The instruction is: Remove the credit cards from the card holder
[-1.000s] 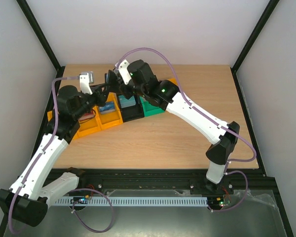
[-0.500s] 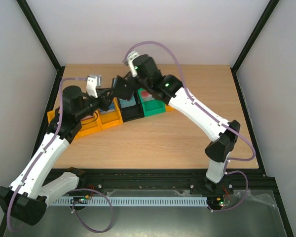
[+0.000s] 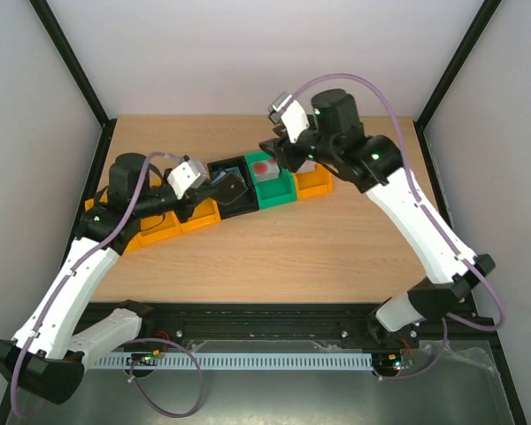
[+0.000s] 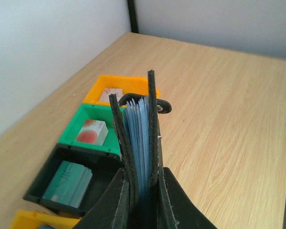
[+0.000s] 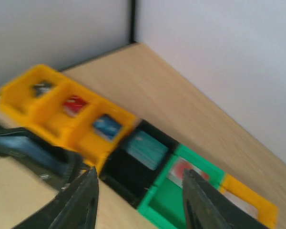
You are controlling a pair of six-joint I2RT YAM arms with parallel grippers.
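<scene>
Our left claw (image 4: pixel 143 188) grips the holder (image 4: pixel 137 124), pockets up; our right claw (image 5: pixel 139 174) gapes empty. We judge the hidden cards stiff, slick: pinch a top edge.

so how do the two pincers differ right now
The left pincer is shut on the card holder; the right pincer is open and holds nothing. The left pincer is by the black bin, the right pincer by the green bin. Both hang over the row of bins.
</scene>
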